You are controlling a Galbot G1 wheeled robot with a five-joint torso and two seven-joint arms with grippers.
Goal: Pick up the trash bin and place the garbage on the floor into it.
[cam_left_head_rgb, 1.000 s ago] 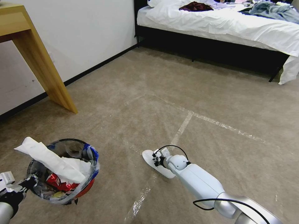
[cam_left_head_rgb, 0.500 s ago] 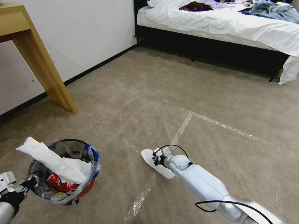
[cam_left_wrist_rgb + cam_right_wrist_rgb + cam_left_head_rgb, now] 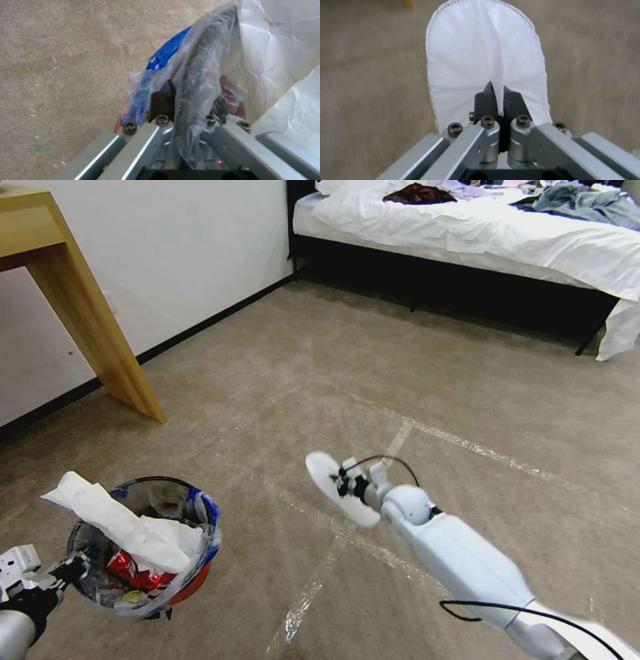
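Right tool [image 3: 498,100]: pressed together on a fold of a flat white slipper [image 3: 337,488]. I hold it clear of the floor [image 3: 320,360], near the middle of my head view, at about 3 o'clock from the bin.

Left tool [image 3: 186,110]: pinching the dark rim and plastic liner of the trash bin [image 3: 143,543], low at my 8 o'clock. The bin looks lifted and tipped a little.

Bin contents: another white slipper [image 3: 120,520] lies across the mouth and pokes past the rim at 10 o'clock. Red wrappers [image 3: 130,573] sit beneath it.

Floor: beige carpet with shiny tape lines. I see no other litter near me.

Surroundings: a wooden table [image 3: 63,287] at 10 o'clock, a bed [image 3: 480,233] at 1 o'clock.

Risk, slipper: my pinch takes only a thin fold, so a quick swing could pull it free.

Risk, bin: the mouth is partly blocked, so this slipper may perch on top and slide off.

Risk, liner: the plastic in my left grip could slip and tilt the bin further.
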